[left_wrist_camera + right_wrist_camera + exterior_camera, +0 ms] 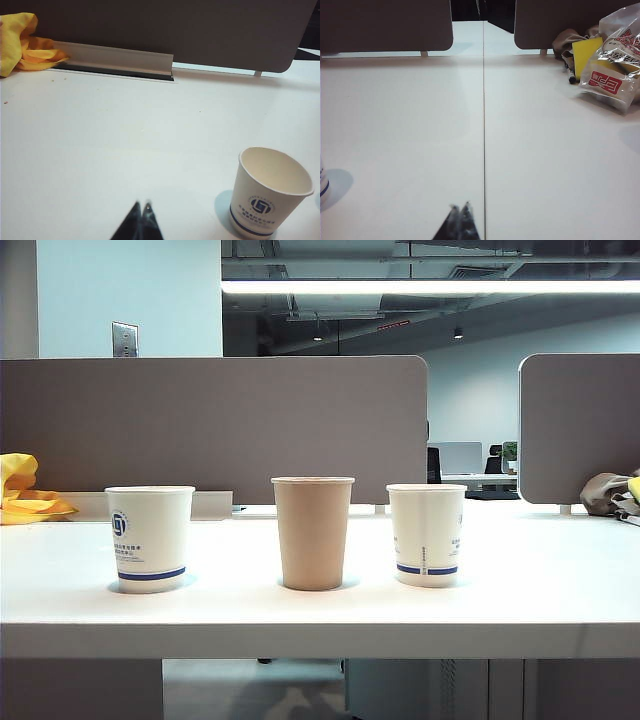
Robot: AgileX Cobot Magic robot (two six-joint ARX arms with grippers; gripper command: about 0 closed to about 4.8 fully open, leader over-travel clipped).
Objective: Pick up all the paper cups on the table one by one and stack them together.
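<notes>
Three paper cups stand upright in a row on the white table [320,615]: a white cup with a blue band [150,538] on the left, a tan-brown cup [313,532] in the middle, another white cup with a blue band [426,534] on the right. Neither arm shows in the exterior view. In the left wrist view my left gripper [142,205] is shut and empty, well above bare table, with the left white cup [270,192] off to one side. My right gripper [460,206] is shut and empty beside the table seam; a sliver of a white cup [323,186] shows at the frame edge.
Grey-brown divider panels [215,425] stand along the table's back. A yellow cloth [22,490] lies at the back left. Snack bags [612,60] and a brown bundle [610,492] lie at the back right. A dark seam [484,135] runs across the tabletop.
</notes>
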